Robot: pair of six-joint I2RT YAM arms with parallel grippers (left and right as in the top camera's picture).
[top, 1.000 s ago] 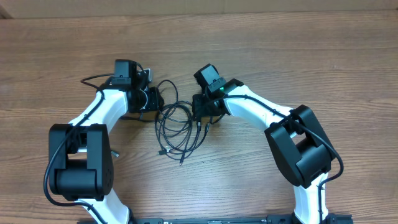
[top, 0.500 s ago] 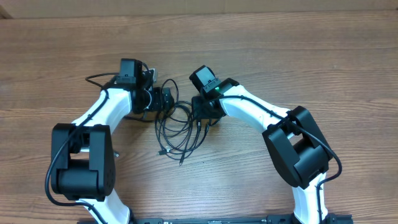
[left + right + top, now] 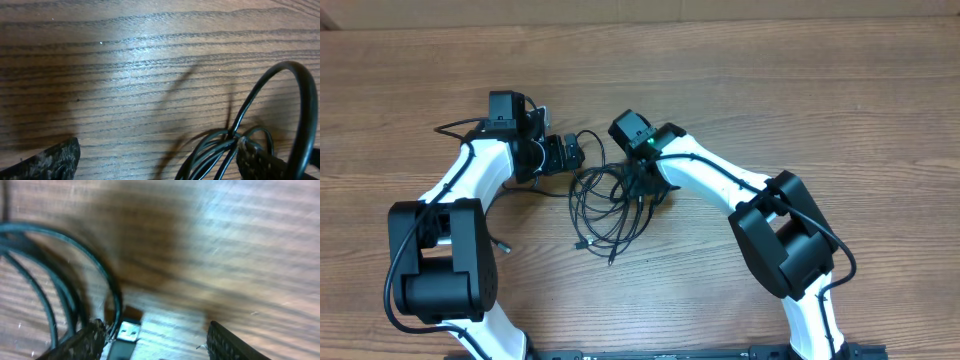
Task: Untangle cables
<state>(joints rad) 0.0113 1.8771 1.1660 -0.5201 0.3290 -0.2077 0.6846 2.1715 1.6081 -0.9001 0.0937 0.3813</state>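
Several thin black cables (image 3: 603,205) lie in a tangled bundle of loops on the wooden table between my two arms. My left gripper (image 3: 572,155) sits at the bundle's upper left. In the left wrist view this left gripper (image 3: 157,159) stands wide open, and cable strands (image 3: 227,142) run past its right finger (image 3: 265,164) without being pinched. My right gripper (image 3: 645,188) hovers over the bundle's upper right. In the right wrist view the right gripper (image 3: 155,339) is open, and a silver-tipped USB plug (image 3: 127,332) lies on the table beside its left finger (image 3: 82,342).
The wooden table (image 3: 800,90) stretches out on all sides of the bundle. Loose plug ends (image 3: 582,243) trail toward the front edge. Thicker black wires (image 3: 455,130) run along the left arm.
Both grippers have opened. The left gripper let go of the cable and drew back to the left. The right arm shifted left over the bundle.
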